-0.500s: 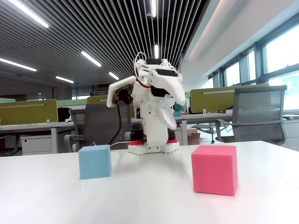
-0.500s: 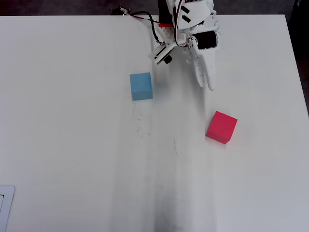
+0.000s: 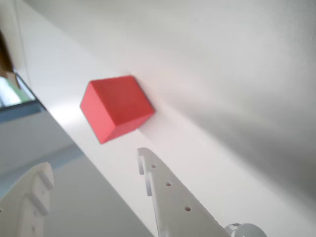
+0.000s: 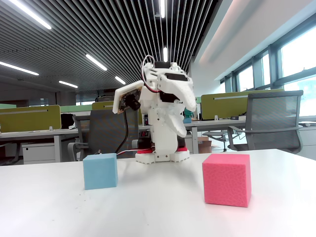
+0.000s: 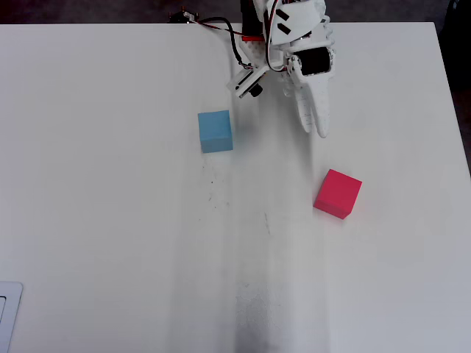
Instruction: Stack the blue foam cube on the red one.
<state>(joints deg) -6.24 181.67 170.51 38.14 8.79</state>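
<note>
Blue cube (image 5: 215,132) and red cube (image 5: 338,193) sit well apart on the white worktop (image 5: 110,220); the hand (image 5: 318,131) hangs above, released, grasping nothing.

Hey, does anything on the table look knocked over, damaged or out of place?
Nothing stands out. The light blue foam cube and the pinkish-red foam cube both sit flat and apart on the white table, and the hand is empty.
</note>
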